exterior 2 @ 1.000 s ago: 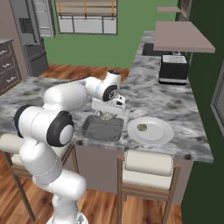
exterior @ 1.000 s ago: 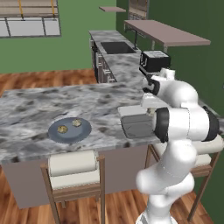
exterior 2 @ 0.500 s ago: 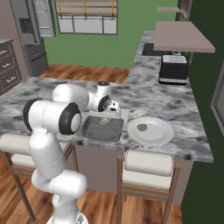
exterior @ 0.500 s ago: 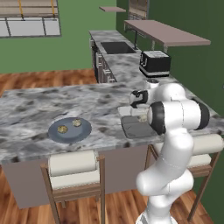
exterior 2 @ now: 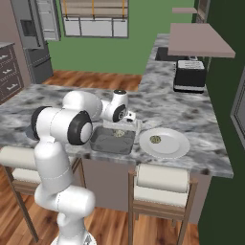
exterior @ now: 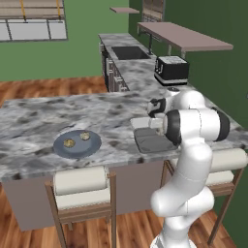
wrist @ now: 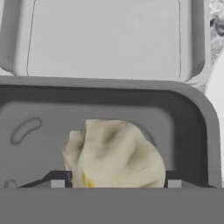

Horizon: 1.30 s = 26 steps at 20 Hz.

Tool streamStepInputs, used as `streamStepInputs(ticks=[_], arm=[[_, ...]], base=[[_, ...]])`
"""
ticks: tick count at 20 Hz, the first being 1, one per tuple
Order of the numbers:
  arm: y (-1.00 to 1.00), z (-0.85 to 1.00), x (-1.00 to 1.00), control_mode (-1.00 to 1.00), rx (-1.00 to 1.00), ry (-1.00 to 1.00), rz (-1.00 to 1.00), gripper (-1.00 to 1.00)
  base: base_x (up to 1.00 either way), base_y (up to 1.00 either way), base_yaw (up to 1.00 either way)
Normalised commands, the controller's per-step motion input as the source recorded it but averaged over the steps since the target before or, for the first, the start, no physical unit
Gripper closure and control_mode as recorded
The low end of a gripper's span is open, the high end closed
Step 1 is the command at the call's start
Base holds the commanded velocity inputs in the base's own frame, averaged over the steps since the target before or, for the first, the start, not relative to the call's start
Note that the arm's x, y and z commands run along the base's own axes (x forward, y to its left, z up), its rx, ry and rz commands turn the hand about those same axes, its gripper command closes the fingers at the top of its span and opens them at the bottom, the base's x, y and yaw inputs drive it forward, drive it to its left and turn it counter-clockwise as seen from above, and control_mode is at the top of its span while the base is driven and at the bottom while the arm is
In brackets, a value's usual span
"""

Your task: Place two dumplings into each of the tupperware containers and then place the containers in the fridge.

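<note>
My gripper (wrist: 116, 183) is low inside a dark tupperware container (wrist: 192, 105), shut on a pale tan dumpling (wrist: 116, 153) that fills the gap between both fingertips. A second, lighter container (wrist: 105, 39) lies just beyond it. From the right base view the gripper (exterior 2: 119, 131) hangs over the dark container (exterior 2: 103, 143), next to a white plate (exterior 2: 174, 148) with one dumpling (exterior 2: 155, 139). Two more dumplings (exterior: 69, 142) (exterior: 85, 136) sit on a blue-grey plate (exterior: 77, 149). The fridge (exterior 2: 33, 43) stands far back left.
A toaster (exterior 2: 190, 76) stands on the side counter behind the island. Two stools (exterior 2: 160, 179) are tucked under the island's near edge. The sink (exterior: 127, 52) lies farther along the back counter. The containers sit between the two plates.
The arm has swung in and come down: the hand went from above the counter to low in the dark container, carrying the dumpling with it.
</note>
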Motion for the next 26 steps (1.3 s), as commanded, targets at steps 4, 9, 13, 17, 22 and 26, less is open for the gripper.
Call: streamStepInputs(ticks=[4, 9, 13, 17, 22, 26], arm=[[-0.01, -0.28, -0.16, -1.0, 0.0, 0.02, 0.0, 1.0], [-0.06, -0.25, -0.16, -1.0, 0.0, 0.01, 0.0, 1.0], [0.0, -0.27, 0.23, -1.0, 0.0, 0.0, 0.0, -1.0], [0.0, -0.08, 0.39, -1.0, 0.0, 0.0, 0.0, -1.0], [-0.18, 0.27, 0.03, -1.0, 0.0, 0.0, 0.0, -1.0], [-0.21, 0.66, 0.0, -1.0, 0.0, 0.0, -0.02, -1.0]], base=[[0.0, 0.0, 0.0], [0.0, 0.0, 0.0], [0.0, 0.0, 0.0], [0.0, 0.0, 0.0], [0.0, 0.0, 0.0], [0.0, 0.0, 0.0]])
